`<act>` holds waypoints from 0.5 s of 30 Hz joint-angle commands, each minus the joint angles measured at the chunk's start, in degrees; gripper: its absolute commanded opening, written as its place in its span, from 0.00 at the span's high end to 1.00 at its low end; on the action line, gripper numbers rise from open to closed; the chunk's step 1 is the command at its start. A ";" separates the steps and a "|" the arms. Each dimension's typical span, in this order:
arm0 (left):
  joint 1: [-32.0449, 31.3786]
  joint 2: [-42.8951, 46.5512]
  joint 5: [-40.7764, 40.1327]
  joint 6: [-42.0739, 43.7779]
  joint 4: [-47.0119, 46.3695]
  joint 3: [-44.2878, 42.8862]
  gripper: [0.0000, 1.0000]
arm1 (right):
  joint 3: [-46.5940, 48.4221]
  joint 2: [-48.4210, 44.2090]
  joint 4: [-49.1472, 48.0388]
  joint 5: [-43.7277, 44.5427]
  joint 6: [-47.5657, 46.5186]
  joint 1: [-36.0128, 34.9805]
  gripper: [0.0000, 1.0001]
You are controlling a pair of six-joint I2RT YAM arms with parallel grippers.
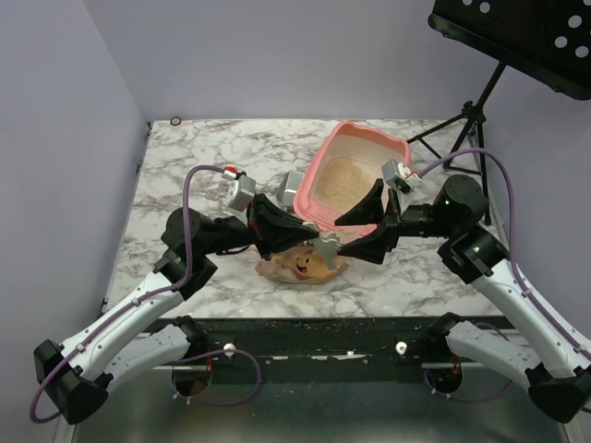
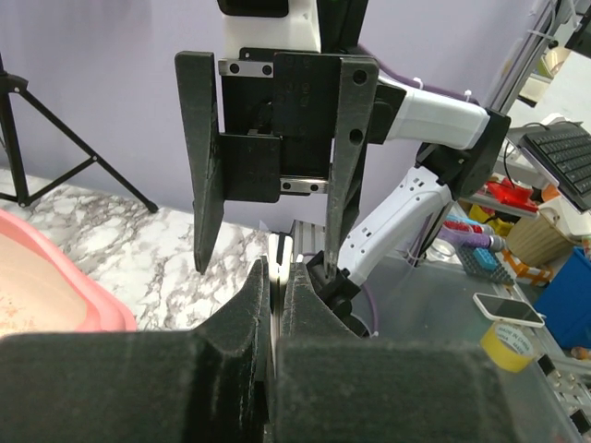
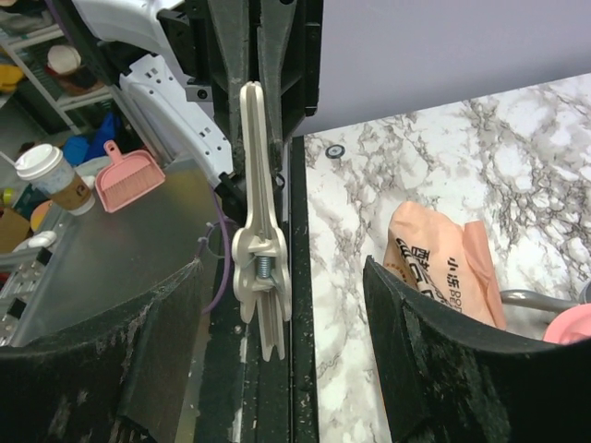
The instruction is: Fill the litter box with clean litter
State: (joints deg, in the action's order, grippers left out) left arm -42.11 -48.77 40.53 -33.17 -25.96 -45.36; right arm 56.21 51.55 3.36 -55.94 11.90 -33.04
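Note:
The pink litter box (image 1: 325, 152) stands at the back middle of the table, with beige litter (image 1: 343, 175) in it. Its rim shows in the left wrist view (image 2: 65, 286) and the right wrist view (image 3: 568, 325). The orange cat-face bag (image 1: 300, 266) lies flat in front of it, also in the right wrist view (image 3: 443, 258). My left gripper (image 1: 309, 242) is shut on a beige paw-shaped clip (image 1: 326, 247), held above the bag. My right gripper (image 1: 355, 231) is open, facing the clip (image 3: 260, 268), a finger on each side, apart from it.
A black music stand (image 1: 517, 37) on a tripod overhangs the back right corner. A small ring (image 1: 175, 121) lies at the back left. A grey metal handle (image 3: 531, 297) shows beside the bag. Litter grains dot the black front rail (image 1: 323, 337).

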 commanded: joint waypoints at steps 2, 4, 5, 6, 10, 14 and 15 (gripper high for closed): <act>0.18 -0.53 -0.81 1.26 0.73 -2.10 1.00 | 1.01 0.83 0.07 0.83 -1.00 -2.20 0.23; 0.18 -0.79 -0.63 1.35 0.91 -2.45 1.00 | 1.01 1.45 0.07 1.10 -1.18 -2.82 0.23; 0.18 -0.80 -0.63 1.35 0.91 -2.62 1.00 | 1.01 1.71 0.16 1.27 -1.09 -3.08 0.23; 0.18 -0.88 -0.63 1.44 0.99 -2.71 1.00 | 0.92 1.89 0.16 1.27 -1.26 -3.35 0.23; 0.18 -0.53 -0.98 1.97 1.43 -2.98 1.00 | 0.84 2.41 1.30 1.98 -2.32 -3.96 0.28; 0.18 0.08 -0.98 2.75 1.43 -2.98 0.99 | 1.01 2.68 2.88 3.55 -2.50 -3.97 1.00; 0.18 0.43 -1.07 3.19 1.69 -2.98 0.91 | 0.75 2.68 3.06 3.56 -2.58 -3.97 1.00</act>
State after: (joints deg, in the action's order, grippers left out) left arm -41.98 -49.74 40.23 -32.01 -23.70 -46.61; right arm 56.21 54.00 4.05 -54.68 10.26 -36.60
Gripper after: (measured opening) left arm 0.032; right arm 0.120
